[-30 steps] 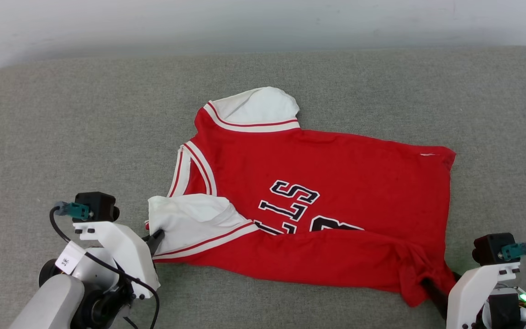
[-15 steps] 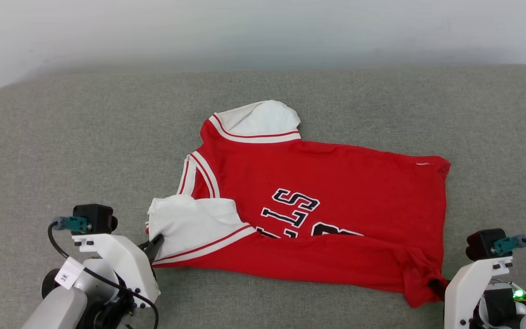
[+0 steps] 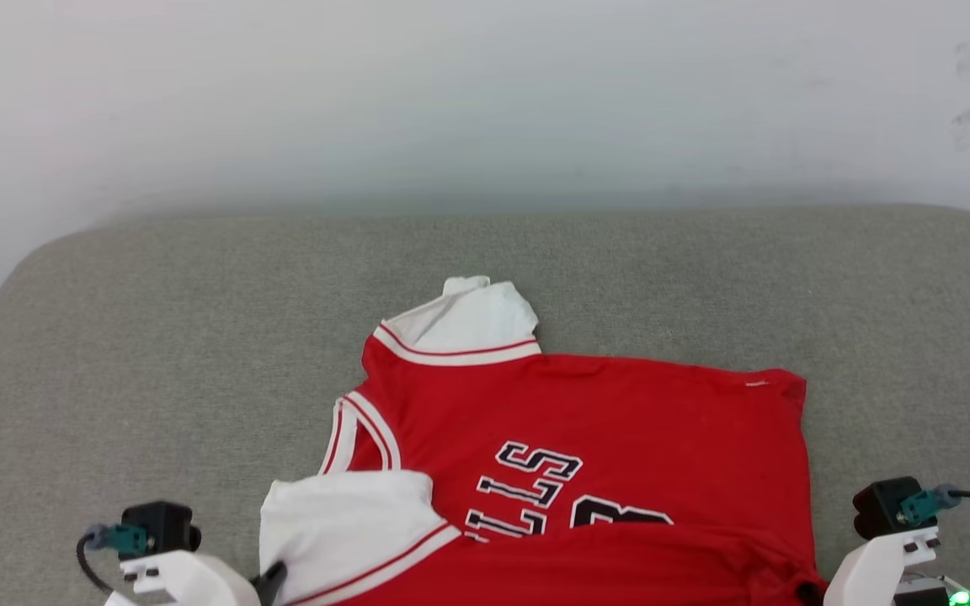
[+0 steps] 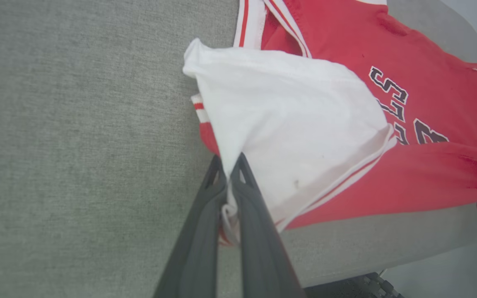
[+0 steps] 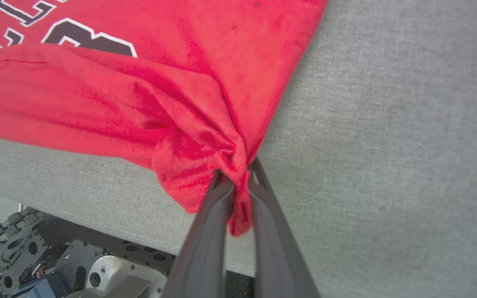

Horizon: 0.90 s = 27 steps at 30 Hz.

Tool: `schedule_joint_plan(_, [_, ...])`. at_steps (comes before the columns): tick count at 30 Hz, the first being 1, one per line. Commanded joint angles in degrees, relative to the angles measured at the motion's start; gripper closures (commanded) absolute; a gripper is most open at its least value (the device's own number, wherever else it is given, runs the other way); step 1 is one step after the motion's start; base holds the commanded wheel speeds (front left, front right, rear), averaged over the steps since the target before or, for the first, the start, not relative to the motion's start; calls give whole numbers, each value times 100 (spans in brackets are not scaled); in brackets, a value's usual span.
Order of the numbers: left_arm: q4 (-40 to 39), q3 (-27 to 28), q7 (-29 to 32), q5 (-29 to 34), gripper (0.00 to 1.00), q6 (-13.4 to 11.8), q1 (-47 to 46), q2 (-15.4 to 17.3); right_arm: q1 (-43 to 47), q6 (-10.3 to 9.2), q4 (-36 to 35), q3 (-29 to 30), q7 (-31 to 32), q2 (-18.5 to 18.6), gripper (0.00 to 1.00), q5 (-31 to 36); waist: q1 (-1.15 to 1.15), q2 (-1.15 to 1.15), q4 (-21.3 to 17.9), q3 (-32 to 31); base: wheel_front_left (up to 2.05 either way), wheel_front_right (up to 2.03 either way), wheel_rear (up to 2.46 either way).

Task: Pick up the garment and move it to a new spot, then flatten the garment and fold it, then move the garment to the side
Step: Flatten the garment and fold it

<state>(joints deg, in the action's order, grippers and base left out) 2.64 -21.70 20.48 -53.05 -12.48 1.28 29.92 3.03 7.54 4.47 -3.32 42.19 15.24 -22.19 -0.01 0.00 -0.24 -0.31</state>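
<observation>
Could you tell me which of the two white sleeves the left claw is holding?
The near sleeve, folded over the red front beside the letters; the left claw is shut on its edge. The far sleeve lies untouched at the top of the garment.

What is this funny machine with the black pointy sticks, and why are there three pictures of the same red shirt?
It is a robot with two arms. Each arm ends in a gripper: two long dark fingers that pinch like tongs.

The three pictures come from three cameras. One sits on the robot's head and looks down at a soft grey surface. The other two sit on the wrists, so each looks along its own fingers.

On the grey surface lies the garment, a red shirt with white sleeves and black letters.

The left gripper is shut on the near white sleeve; you can see white cloth squeezed between its fingers. The right gripper is shut on a bunched red corner of the shirt. So the robot holds the shirt at two spots, one with each arm.
</observation>
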Motion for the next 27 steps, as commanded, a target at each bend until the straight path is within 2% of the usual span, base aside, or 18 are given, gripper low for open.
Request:
schedule_joint_plan(1, [-43, 76, -37, -52, 100, -89, 180, 41, 91, -10, -54, -10, 14, 73, 100, -35, 1, 0, 51, -99, 0, 0, 0])
schedule_joint_plan(6, [-32, 124, -66, -204, 100, -235, 598, -41, 307, -10, -78, -84, -49, 152, 100, -23, 1, 0, 132, -173, 0, 0, 0])
schedule_joint_plan(10, [214, 53, -127, -282, 100, -172, 651, -220, 443, -10, 57, -80, -175, 117, 100, 6, 1, 0, 178, -190, 0, 0, 0])
schedule_joint_plan(11, [284, 40, -183, -272, 100, -132, 596, -273, 485, -10, 103, -64, -206, 87, 80, 3, 1, 0, 193, -190, 0, 0, 0])
schedule_joint_plan(12, [359, 18, -231, -264, 100, -104, 534, -332, 531, -10, 140, -43, -256, 61, 51, 14, 1, 0, 205, -189, 0, 0, 0])
schedule_joint_plan(13, [443, -6, -247, -286, 100, -53, 489, -392, 557, -10, 159, -26, -333, 30, 0, 9, 1, 0, 216, -187, 0, 0, 0])
schedule_joint_plan(14, [528, -32, -285, -277, 82, -14, 431, -442, 587, -10, 171, -19, -430, -5, 0, 6, 1, 0, 221, -186, 0, 0, 0])
schedule_joint_plan(15, [597, -34, -335, -264, 52, 19, 366, -489, 622, -8, 161, -6, -541, -25, 0, 31, 1, 0, 220, -186, 0, 0, 0])
schedule_joint_plan(16, [665, -43, -383, -246, 0, 41, 307, -530, 658, -8, 130, 22, -694, -69, 0, 58, 1, 0, 214, -185, 0, 0, 0])
schedule_joint_plan(21, [790, 2, -735, -103, 0, 170, 73, -608, 772, -8, -149, 236, -1795, -321, 0, 257, 1, 0, 138, -196, 0, 0, 0])
schedule_joint_plan(22, [790, 2, -735, -103, 0, 170, 73, -608, 772, -8, -149, 236, -1795, -321, 0, 257, 1, 0, 138, -196, 0, 0, 0])
schedule_joint_plan(27, [576, 97, -1300, 222, 0, 151, -117, -565, 726, -7, -402, 585, -2846, -634, 0, 701, 1, 0, 44, -223, 0, 0, 0])
